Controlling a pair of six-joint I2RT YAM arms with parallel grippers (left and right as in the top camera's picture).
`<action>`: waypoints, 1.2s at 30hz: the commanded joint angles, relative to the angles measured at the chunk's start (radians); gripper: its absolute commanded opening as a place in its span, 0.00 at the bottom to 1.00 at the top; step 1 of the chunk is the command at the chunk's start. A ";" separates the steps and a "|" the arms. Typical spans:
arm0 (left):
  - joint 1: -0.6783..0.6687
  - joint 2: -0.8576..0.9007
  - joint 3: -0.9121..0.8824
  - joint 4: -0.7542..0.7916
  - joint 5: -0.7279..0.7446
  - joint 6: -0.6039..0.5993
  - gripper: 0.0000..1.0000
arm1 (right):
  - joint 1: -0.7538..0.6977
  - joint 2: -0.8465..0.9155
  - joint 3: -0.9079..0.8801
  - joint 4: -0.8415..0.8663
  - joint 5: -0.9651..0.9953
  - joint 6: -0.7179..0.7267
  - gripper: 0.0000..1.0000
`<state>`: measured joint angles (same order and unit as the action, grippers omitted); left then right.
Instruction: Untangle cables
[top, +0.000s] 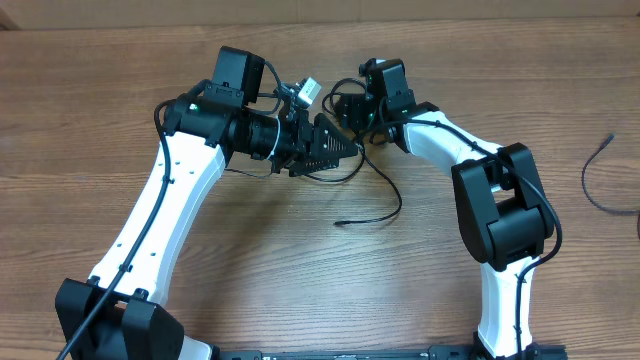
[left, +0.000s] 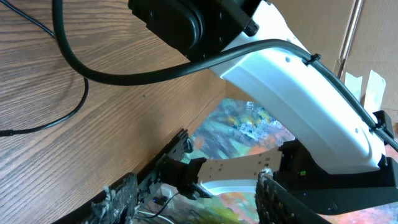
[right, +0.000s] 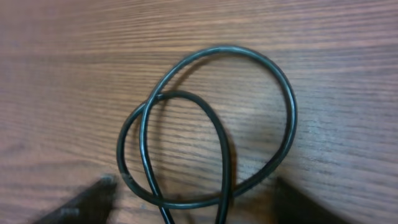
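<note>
Straddling the cable (right: 292, 118) looped on the table (right: 62, 56) with our right gripper (right: 194, 204), its fingers (right: 81, 202) wide apart and empty, we judged pinching one strand beside the crossing best; whether our left gripper (top: 332, 150) held anything, we could not tell.

The cables (right: 219, 48) are plain black; the table (top: 250, 270) is brown with streaky wood grain. The left arm (top: 160, 205) and right arm (top: 440, 140) are white with black joints (beyond the table's edge, a mottled patch (left: 242, 124) of orange, blue and pink).
</note>
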<state>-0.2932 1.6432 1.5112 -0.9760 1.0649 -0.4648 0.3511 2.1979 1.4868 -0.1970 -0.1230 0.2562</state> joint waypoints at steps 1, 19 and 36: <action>0.005 -0.026 -0.003 0.001 0.008 0.011 0.61 | -0.003 -0.037 0.019 -0.014 0.018 0.005 0.60; 0.005 -0.026 -0.003 0.001 0.063 0.007 0.61 | -0.003 -0.037 0.019 -0.146 0.028 0.005 0.04; 0.100 -0.026 -0.003 0.008 0.045 0.008 0.62 | -0.005 -0.439 0.067 -0.176 -0.011 0.001 0.04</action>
<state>-0.2230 1.6432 1.5112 -0.9718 1.1065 -0.4652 0.3511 1.9301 1.5021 -0.3660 -0.1333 0.2611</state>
